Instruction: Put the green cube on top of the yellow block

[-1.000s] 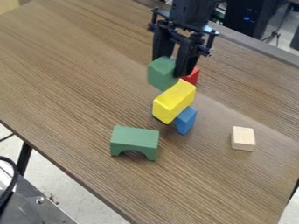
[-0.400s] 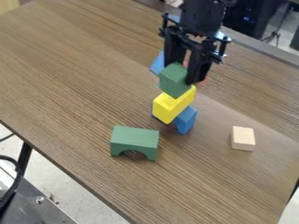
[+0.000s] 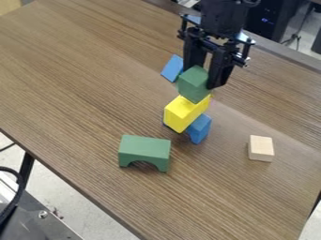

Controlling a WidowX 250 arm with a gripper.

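Observation:
The gripper (image 3: 205,80) hangs in the upper middle, shut on the green cube (image 3: 194,84). The cube is turned with a corner toward the camera and overlaps the far upper part of the yellow block (image 3: 182,114). Whether cube and block touch, I cannot tell. The yellow block lies across a blue block (image 3: 199,128), which shows below its right side.
A green arch block (image 3: 145,151) stands nearer the camera, left of the stack. A pale wooden cube (image 3: 261,148) sits to the right. Another blue block (image 3: 172,68) lies behind, left of the gripper. The wooden table's (image 3: 69,180) near edge runs diagonally at lower left.
The gripper has moved right with the green cube, which now overlaps the yellow block's upper part. The rear blue block has come into view, and the red block is now hidden behind the gripper and cube.

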